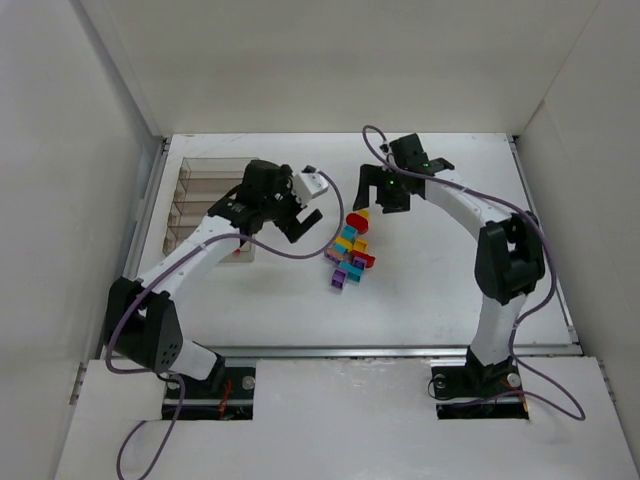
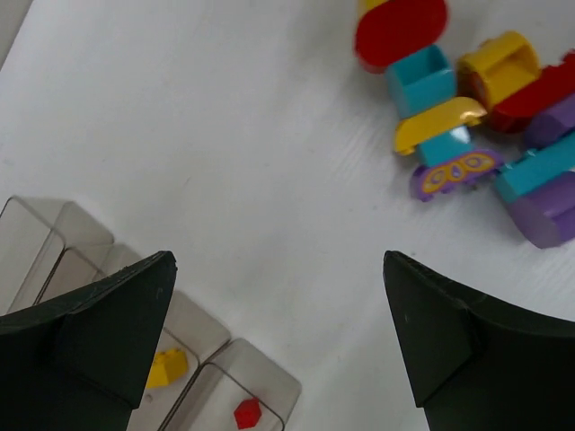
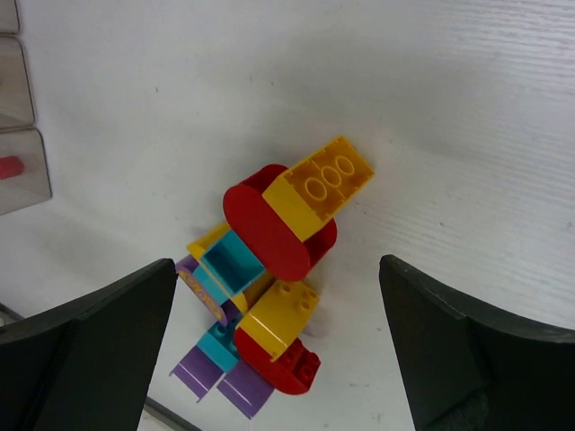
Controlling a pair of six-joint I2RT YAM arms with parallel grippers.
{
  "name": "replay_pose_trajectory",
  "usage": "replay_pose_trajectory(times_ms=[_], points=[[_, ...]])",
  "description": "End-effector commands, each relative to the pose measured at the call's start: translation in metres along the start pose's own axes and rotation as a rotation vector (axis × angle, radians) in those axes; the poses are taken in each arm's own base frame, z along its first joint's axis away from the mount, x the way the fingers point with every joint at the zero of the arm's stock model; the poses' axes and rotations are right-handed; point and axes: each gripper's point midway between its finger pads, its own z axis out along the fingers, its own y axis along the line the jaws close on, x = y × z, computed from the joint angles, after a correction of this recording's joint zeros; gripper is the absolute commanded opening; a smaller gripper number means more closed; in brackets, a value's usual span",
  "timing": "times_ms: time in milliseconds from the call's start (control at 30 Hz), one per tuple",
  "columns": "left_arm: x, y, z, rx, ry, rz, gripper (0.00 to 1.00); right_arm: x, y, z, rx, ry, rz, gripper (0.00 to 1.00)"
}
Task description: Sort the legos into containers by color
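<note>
Two bricks already lie in the organizer (image 2: 54, 224), a yellow one (image 2: 168, 366) and a red one (image 2: 247, 413) in neighbouring compartments, and the left gripper (image 2: 278, 260) hangs over bare table between the organizer and the heap, jaws spread wide with nothing between them. Most bricks (image 1: 350, 255) sit in a tight heap on the table (image 1: 450, 290), well apart from the organizer, with the right gripper (image 3: 278, 262) poised above them, equally wide and empty. Next pick, I judge: lowering onto one brick at the heap's edge without dragging its neighbours.

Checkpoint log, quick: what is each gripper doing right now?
Left gripper: open, holding nothing.
Right gripper: open, holding nothing, over the legos.
</note>
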Motion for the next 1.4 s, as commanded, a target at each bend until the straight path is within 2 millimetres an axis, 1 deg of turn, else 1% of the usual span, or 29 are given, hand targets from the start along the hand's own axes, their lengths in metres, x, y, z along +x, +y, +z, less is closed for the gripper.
replay_pose_trajectory(times_ms=[0,33,67,133,167,200,233,267,300,333,367,433,467,533,567,633,733,767,800,900,933,1033,1100,1167,1200,1233,1267,1300,1367], points=[[-0.021,-0.038,-0.017,0.144,-0.075,0.141,0.99,-0.008,-0.002,-0.040,0.040,-0.078,-0.074,1.00],[-0.018,-0.047,-0.016,0.177,-0.072,0.156,0.99,-0.002,-0.005,-0.043,0.053,-0.067,-0.070,1.00],[-0.022,-0.060,-0.015,0.217,-0.083,0.194,0.99,0.012,-0.014,-0.042,0.079,-0.039,-0.072,1.00],[-0.027,-0.074,-0.011,0.237,-0.078,0.261,1.00,0.019,-0.014,-0.052,0.075,-0.049,-0.075,1.00],[-0.034,-0.088,-0.004,0.270,-0.087,0.285,1.00,0.031,-0.023,-0.051,0.087,-0.033,-0.045,1.00],[-0.037,-0.092,-0.001,0.280,-0.085,0.273,1.00,0.031,-0.028,-0.055,0.091,-0.044,-0.027,1.00],[-0.052,-0.095,0.000,0.298,-0.115,0.265,1.00,0.027,-0.023,-0.062,0.077,-0.080,-0.010,1.00],[-0.049,-0.102,0.009,0.330,-0.090,0.222,1.00,0.025,-0.027,-0.066,0.080,-0.096,0.010,1.00],[-0.055,-0.112,0.014,0.351,-0.092,0.219,1.00,0.029,-0.033,-0.068,0.089,-0.093,0.033,1.00],[-0.064,-0.118,0.016,0.367,-0.091,0.210,1.00,0.021,-0.031,-0.076,0.095,-0.137,0.046,1.00],[-0.066,-0.125,0.020,0.383,-0.085,0.198,1.00,0.022,-0.030,-0.080,0.093,-0.143,0.053,1.00],[-0.064,-0.145,0.030,0.421,-0.057,0.138,1.00,0.014,-0.036,-0.090,0.130,-0.192,0.073,1.00],[-0.073,-0.147,0.028,0.433,-0.080,0.112,1.00,0.011,-0.035,-0.099,0.137,-0.215,0.093,1.00],[-0.073,-0.162,0.034,0.457,-0.064,0.048,1.00,0.003,-0.044,-0.115,0.169,-0.276,0.149,1.00],[-0.073,-0.163,0.034,0.458,-0.059,0.028,1.00,0.001,-0.043,-0.120,0.174,-0.295,0.162,1.00],[-0.070,-0.178,0.037,0.487,-0.036,0.015,1.00,-0.005,-0.056,-0.132,0.221,-0.346,0.209,1.00],[-0.050,-0.185,0.052,0.460,0.038,-0.051,1.00,-0.011,-0.061,-0.151,0.262,-0.424,0.246,1.00],[-0.050,-0.188,0.056,0.450,0.044,-0.066,0.98,-0.010,-0.062,-0.154,0.272,-0.432,0.247,1.00],[-0.048,-0.184,0.061,0.417,0.054,-0.087,0.94,-0.012,-0.060,-0.163,0.268,-0.462,0.255,1.00],[-0.042,-0.187,0.073,0.395,0.087,-0.125,0.81,-0.010,-0.061,-0.171,0.275,-0.488,0.255,1.00],[-0.047,-0.188,0.073,0.383,0.082,-0.127,0.78,-0.009,-0.062,-0.175,0.279,-0.499,0.255,1.00],[-0.044,-0.194,0.076,0.366,0.100,-0.119,0.74,-0.005,-0.064,-0.178,0.288,-0.507,0.256,1.00],[-0.033,-0.188,0.082,0.315,0.133,-0.126,0.71,-0.003,-0.063,-0.178,0.275,-0.508,0.254,1.00],[-0.030,-0.185,0.082,0.293,0.149,-0.133,0.71,-0.005,-0.060,-0.178,0.255,-0.525,0.249,1.00],[-0.026,-0.184,0.085,0.283,0.162,-0.132,0.70,0.000,-0.061,-0.174,0.252,-0.510,0.249,1.00],[-0.022,-0.190,0.086,0.294,0.179,-0.125,0.70,0.000,-0.061,-0.173,0.251,-0.512,0.249,1.00],[-0.021,-0.188,0.086,0.281,0.180,-0.115,0.68,0.000,-0.061,-0.173,0.251,-0.512,0.249,1.00],[-0.021,-0.192,0.089,0.288,0.179,-0.108,0.66,0.000,-0.059,-0.172,0.240,-0.507,0.247,1.00],[-0.015,-0.190,0.094,0.267,0.189,-0.106,0.59,0.000,-0.059,-0.172,0.240,-0.507,0.247,1.00]])
